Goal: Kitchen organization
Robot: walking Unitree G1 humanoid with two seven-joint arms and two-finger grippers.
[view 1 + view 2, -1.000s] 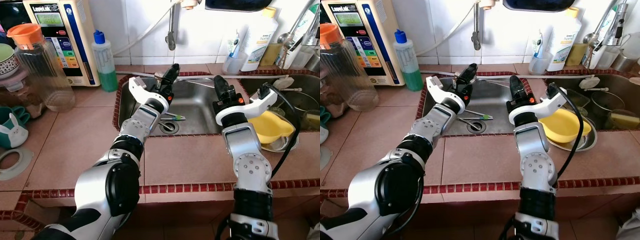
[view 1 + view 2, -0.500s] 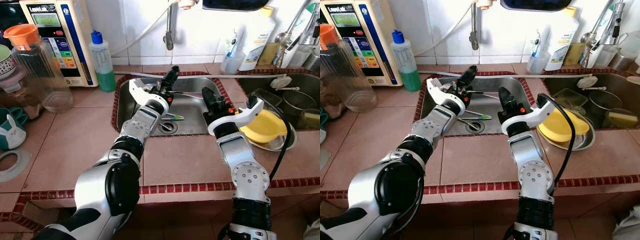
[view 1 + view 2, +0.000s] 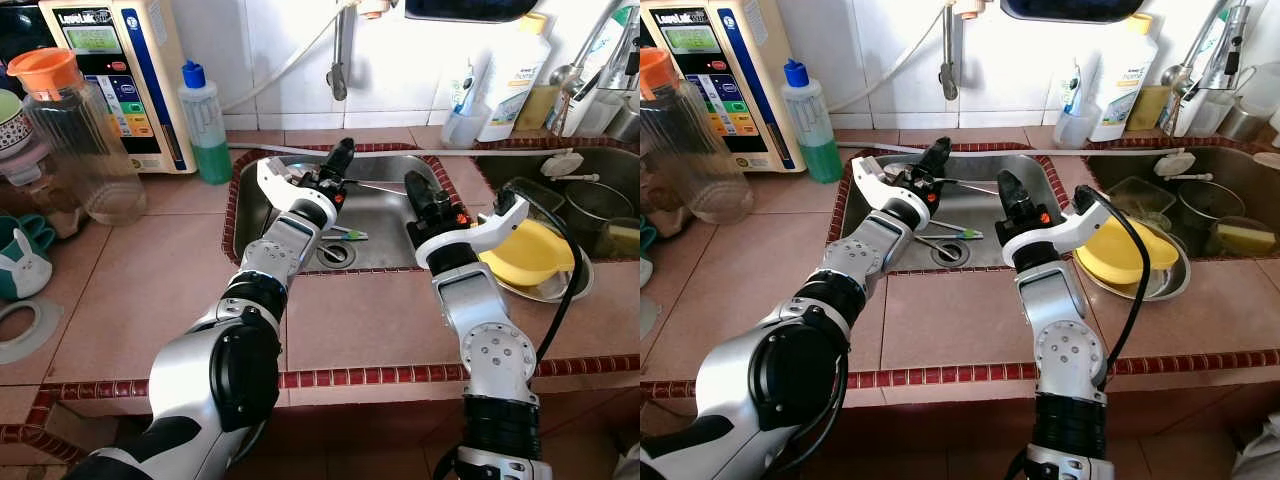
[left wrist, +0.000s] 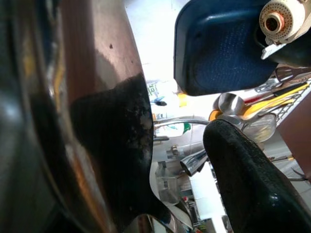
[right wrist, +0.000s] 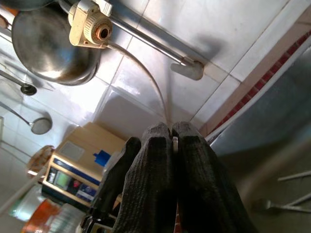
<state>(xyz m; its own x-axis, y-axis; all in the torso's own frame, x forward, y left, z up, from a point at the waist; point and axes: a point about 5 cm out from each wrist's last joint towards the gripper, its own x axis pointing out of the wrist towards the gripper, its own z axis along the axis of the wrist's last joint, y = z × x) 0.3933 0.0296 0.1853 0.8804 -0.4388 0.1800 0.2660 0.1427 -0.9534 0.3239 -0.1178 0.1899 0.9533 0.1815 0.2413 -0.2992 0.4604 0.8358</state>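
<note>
Shifted R gripper [image 3: 412, 188] slightly near the sink divider, fingers pressed together & empty, still pinching metal spoon [image 3: 965, 185] in L gripper [image 3: 338, 160] at upper centre of frame, prob. setting up a handover

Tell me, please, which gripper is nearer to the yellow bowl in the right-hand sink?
Right. The right gripper hovers over the middle sink, just across the divider from the yellow bowl. The left gripper is farther off, by that sink's back rim.

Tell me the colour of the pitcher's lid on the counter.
Orange; the pitcher's lid shows best in the left eye view.
</note>
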